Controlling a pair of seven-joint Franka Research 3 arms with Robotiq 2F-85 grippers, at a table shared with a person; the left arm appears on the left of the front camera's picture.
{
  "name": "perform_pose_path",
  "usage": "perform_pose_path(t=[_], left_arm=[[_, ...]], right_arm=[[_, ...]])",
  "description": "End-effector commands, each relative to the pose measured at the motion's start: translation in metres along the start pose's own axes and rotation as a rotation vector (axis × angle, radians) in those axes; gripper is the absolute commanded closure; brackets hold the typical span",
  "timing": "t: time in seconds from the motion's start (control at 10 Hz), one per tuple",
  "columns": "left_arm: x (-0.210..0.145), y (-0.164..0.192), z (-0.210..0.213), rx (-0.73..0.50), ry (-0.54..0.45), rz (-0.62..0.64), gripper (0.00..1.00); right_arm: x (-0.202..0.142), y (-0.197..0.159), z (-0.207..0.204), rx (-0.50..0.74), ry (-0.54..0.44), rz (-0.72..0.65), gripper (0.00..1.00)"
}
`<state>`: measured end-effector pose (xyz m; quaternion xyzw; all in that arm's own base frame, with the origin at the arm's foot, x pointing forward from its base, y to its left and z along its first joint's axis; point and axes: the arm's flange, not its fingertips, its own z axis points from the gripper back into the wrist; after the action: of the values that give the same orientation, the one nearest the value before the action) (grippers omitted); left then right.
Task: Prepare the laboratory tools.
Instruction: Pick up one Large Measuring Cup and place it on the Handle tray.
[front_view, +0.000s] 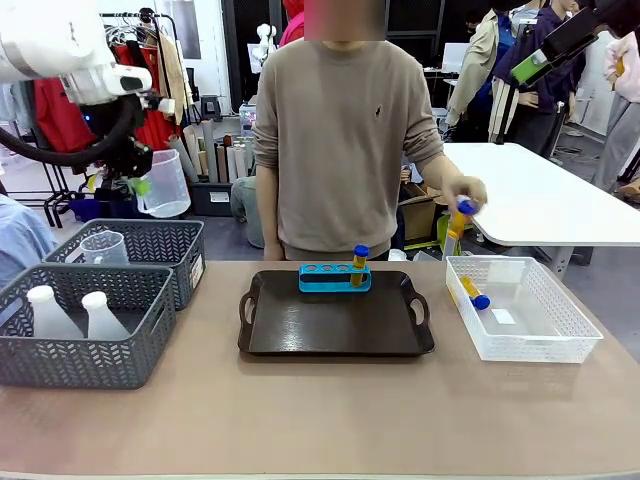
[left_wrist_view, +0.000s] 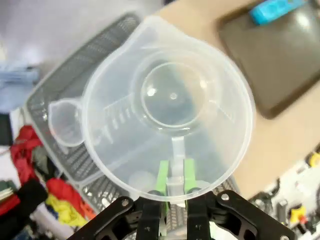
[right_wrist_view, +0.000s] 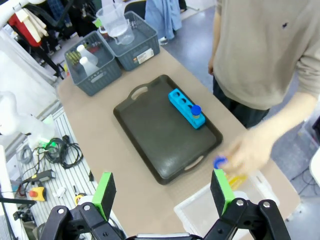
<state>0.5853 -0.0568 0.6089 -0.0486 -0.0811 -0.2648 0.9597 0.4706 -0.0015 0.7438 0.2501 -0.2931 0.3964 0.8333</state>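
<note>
L gripper (left_wrist_view: 172, 176) pinched tight on the handle of the clear beaker (front_view: 165, 184). It's held in the air above the rear grey basket (front_view: 150, 265), wrist cam looking down into it. Step in hand, imo: carry it over to the tray (front_view: 300, 330).

Tips:
- Grip is on the thin handle only, so the cup can swing. Go slow, keep it level.
- Clear the basket rim on the way out.
- Land on bare tray left of the blue rack (front_view: 334, 278).
- Release once the base sits flat.

Containers L→R:
- Front grey basket (front_view: 70, 365): 2 white flasks (front_view: 48, 312).
- Rear one: smaller beaker (front_view: 106, 247).
- Rack: 1 blue-cap tube (front_view: 360, 262), other holes empty.
- Person's hand (front_view: 465, 190) is pinching another tube (front_view: 456, 222) above the white mesh basket (front_view: 540, 345).
- Mesh basket: 1 loose tube (front_view: 473, 292) lying inside.

R gripper (right_wrist_view: 163, 190) spread wide, nothing in it, high over the table.
</note>
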Motion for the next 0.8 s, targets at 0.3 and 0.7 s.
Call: perform_pose_path(t=[0.3,0.7], left_arm=[[-0.025,-0.080,0.154,-0.148,-0.021,-0.426,1.00],[-0.020,-0.117,0.218,-0.064,-0.130,-0.726,1.00]], right_arm=[[0.001,0.002,0.001,-0.005,-0.003,0.000,0.00],[0.001,0.002,0.001,-0.005,-0.003,0.000,0.00]])
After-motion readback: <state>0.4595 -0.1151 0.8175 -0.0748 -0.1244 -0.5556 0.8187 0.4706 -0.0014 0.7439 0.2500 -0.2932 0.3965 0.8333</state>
